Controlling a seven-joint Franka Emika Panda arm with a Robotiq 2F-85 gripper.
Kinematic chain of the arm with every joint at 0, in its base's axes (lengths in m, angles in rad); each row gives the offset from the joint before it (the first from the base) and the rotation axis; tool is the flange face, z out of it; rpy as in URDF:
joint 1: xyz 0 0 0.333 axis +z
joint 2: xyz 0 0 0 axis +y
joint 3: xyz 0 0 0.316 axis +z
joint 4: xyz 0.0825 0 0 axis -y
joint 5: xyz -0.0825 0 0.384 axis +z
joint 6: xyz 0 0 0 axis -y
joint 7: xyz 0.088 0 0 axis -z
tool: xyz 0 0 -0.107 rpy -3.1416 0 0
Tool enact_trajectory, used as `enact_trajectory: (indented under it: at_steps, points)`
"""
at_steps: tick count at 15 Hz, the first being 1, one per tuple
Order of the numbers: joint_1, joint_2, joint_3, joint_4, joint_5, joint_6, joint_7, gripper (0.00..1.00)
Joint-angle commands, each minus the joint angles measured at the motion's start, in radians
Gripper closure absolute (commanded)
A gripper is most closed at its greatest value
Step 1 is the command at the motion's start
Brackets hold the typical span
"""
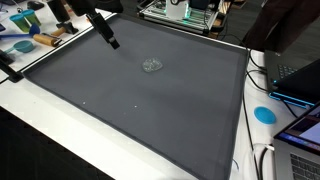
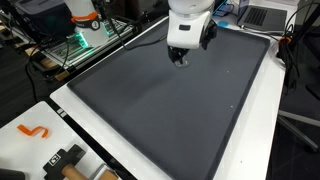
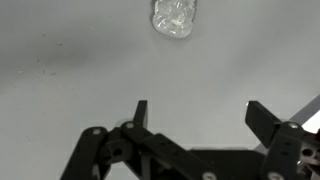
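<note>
A small crumpled piece of clear plastic (image 1: 152, 65) lies near the middle of the dark grey mat (image 1: 150, 110). In the wrist view the plastic (image 3: 175, 18) sits at the top edge, ahead of my gripper (image 3: 200, 115) and apart from it. The jaws stand wide open with only bare mat between the fingers (image 3: 140, 112). In an exterior view the gripper (image 1: 113, 43) hangs well above the mat, to the left of the plastic. In an exterior view the gripper (image 2: 178, 57) points down at the mat's far part (image 2: 170, 110); the plastic is partly visible there.
The mat has a dark border (image 1: 60, 120). A blue disc (image 1: 265, 114) and a laptop (image 1: 300, 75) lie past its right edge, and blue tools (image 1: 25, 42) past the left. An orange hook (image 2: 35, 131), a black and wooden tool (image 2: 65, 160) and a metal rack (image 2: 80, 45) stand around it.
</note>
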Motion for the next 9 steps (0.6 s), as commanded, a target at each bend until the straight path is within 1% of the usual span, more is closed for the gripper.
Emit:
enact_trajectory:
  at_steps: [1,5,9]
  points:
    - [0.035,0.038,0.006,0.050,-0.089,-0.008,0.010,0.00]
    - [0.089,0.071,0.019,0.098,-0.207,-0.030,0.015,0.00]
    - [0.160,0.096,0.036,0.138,-0.345,-0.062,0.003,0.00]
